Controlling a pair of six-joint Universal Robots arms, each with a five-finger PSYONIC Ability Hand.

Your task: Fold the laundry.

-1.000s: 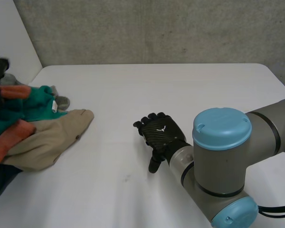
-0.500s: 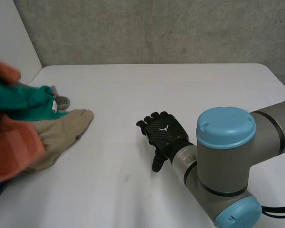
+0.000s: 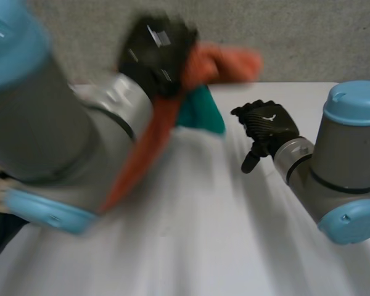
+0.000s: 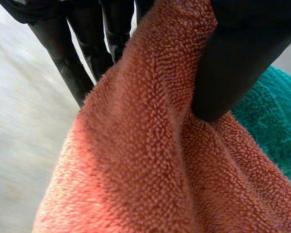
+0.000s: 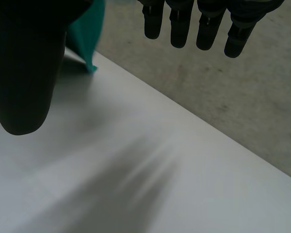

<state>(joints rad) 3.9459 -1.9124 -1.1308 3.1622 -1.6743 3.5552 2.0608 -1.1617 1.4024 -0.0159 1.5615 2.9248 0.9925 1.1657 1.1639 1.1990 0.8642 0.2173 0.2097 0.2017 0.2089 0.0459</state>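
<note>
Head view: left arm reaches across, left robot hand [image 3: 154, 52] raised above the white bench [image 3: 234, 234] and clamped on a bunched orange terry towel [image 3: 225, 61], with one tail hanging down beside the arm. A teal terry cloth [image 3: 200, 117] hangs just under it; can't tell if it's in the grip or only riding along. Right robot hand [image 3: 268, 123] is beside the load, apart from it, holding nothing. Left wrist view: orange towel pinched between thumb [image 4: 242, 58] and fingers [image 4: 72, 63] on a thick fold, not an edge or corner; teal cloth [image 4: 266, 116] sits behind the thumb. Right wrist view: right robot hand's fingers [image 5: 179, 24] are straight and relaxed, thumb wide, nothing between them; teal cloth is near the thumb and there's bare bench under the palm. Risks, my read: the teal piece drops off or gets dragged along, so two items land tangled; a mid-cloth grip means the towel lands as a wad with no corner to spread from; the arms are close, so the right robot hand could snag the hanging tail. Writing: none readable. There's a small white mark on the back of the right robot hand, not legible as text.
</note>
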